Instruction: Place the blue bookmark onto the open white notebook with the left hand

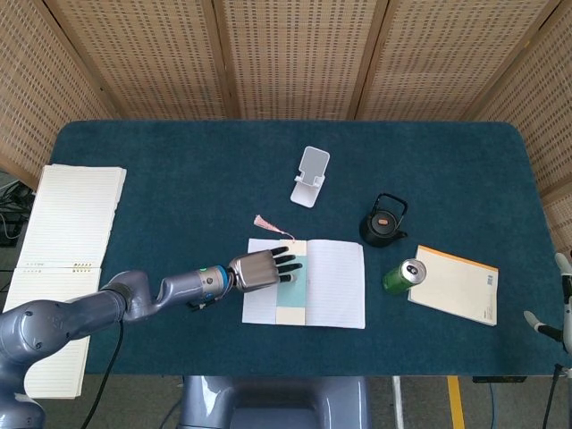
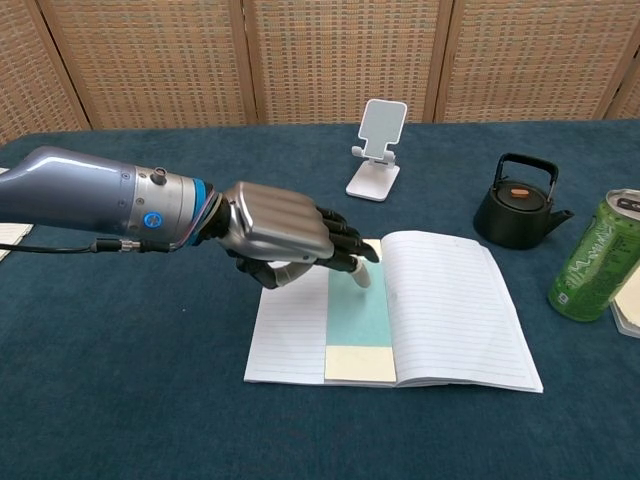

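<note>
The blue bookmark (image 2: 358, 320) lies flat on the open white notebook (image 2: 455, 310), along the right part of the left page, just beside the middle fold. Its far and near ends are cream and its middle part is blue-green. In the head view its pink tassel (image 1: 264, 221) rests on the table cloth, just beyond the far left corner of the notebook.

The left hand (image 2: 280, 232) is over the far part of the left page, with the palm down. Its fingers (image 2: 340, 245) are stretched toward the right and only slightly apart, and they hold nothing. One pale fingertip points down at the far part of the bookmark; I cannot tell if it touches it. The grey left arm (image 1: 107, 306) comes in from the near left side.

The right hand is hard to see: only a small pale part (image 1: 561, 299) shows at the right edge of the head view, and the state of its fingers cannot be told.

The blue table (image 1: 161, 188) also carries a white phone stand (image 2: 377, 148) just beyond the notebook, a black kettle (image 2: 518, 204) to the right, and a green can (image 2: 592, 257) nearer on the right. Beside the can lies a closed notepad with an orange edge (image 1: 456, 284). A large lined pad (image 1: 63, 241) sits at the left edge of the table.
</note>
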Available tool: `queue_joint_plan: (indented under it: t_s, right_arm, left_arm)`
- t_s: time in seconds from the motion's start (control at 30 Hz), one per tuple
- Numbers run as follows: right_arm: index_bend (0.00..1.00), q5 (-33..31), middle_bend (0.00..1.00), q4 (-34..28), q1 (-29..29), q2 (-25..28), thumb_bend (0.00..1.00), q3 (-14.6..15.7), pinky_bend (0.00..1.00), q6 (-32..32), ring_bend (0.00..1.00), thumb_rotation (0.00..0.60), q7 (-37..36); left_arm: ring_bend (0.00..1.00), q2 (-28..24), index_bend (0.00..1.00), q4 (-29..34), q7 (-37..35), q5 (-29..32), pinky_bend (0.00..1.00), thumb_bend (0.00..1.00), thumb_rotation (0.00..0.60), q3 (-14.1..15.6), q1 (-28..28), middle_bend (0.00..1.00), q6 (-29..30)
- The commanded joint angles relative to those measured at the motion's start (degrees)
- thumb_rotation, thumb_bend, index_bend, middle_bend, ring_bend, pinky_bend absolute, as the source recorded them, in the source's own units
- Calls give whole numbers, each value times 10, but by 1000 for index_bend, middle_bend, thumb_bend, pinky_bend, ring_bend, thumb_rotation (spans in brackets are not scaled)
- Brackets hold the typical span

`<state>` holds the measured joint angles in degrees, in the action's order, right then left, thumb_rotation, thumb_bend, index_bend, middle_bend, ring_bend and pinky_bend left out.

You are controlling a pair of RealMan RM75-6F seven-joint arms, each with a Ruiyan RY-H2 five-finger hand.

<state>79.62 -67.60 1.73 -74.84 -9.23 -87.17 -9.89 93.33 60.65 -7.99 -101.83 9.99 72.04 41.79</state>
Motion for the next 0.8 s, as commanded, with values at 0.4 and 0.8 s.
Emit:
queue_joint_plan:
  t_s: [0.4,0.8]
  right_arm:
    - [95,8,0,-12,-2,4,115,1,0,-10,0,600,-2]
    - [86,43,0,-57,-2,13,114,17,0,-30,0,600,21]
  left_arm:
    - [0,-79,6,135,118,132,0,480,600,-67,-149,0,155]
    - [0,-147,0,306,257,199,0,238,600,-61,-360,0,397]
